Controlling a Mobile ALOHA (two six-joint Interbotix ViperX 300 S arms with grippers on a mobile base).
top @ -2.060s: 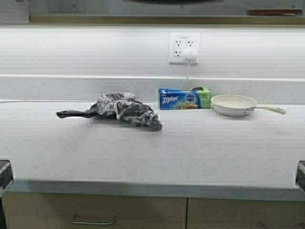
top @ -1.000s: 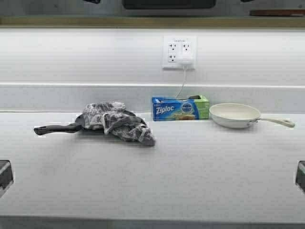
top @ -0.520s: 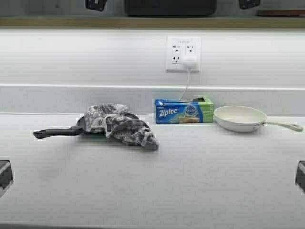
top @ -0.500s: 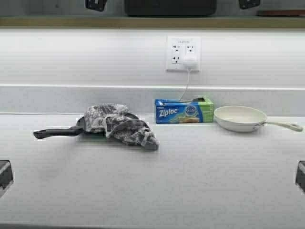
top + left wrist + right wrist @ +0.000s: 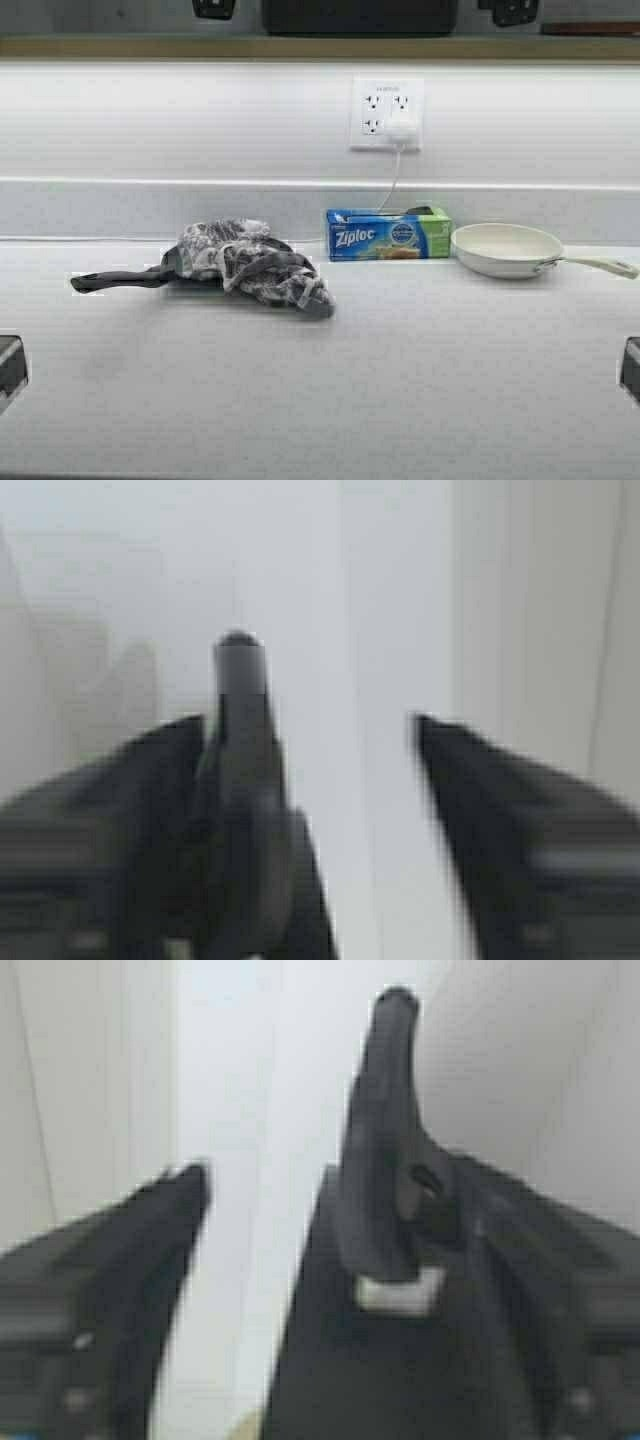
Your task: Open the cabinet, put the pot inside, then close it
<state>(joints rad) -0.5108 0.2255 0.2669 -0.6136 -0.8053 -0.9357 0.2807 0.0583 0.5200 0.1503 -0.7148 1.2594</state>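
Observation:
The black pot [image 5: 360,15] shows only as a dark band at the top of the high view, just above the tan lower edge of the cabinet [image 5: 150,45], with grey inside behind it. The cabinet's doors are out of view. My left gripper [image 5: 213,8] and right gripper [image 5: 513,10] hang at either side of the pot. In the left wrist view the left gripper [image 5: 308,725] stands open, with a pot handle [image 5: 240,710] lying against one finger. The right gripper [image 5: 330,1175] is open too, the other handle [image 5: 385,1110] resting by one finger.
On the white counter [image 5: 400,380] lie a long-handled black pan under a grey cloth [image 5: 250,265], a blue Ziploc box [image 5: 388,234] and a white frying pan [image 5: 505,248]. A wall outlet [image 5: 387,112] with a plugged cord sits above the box.
The robot has driven forward: the counter's front edge and the drawers below left the view. The pot and both grippers have come into view at the top.

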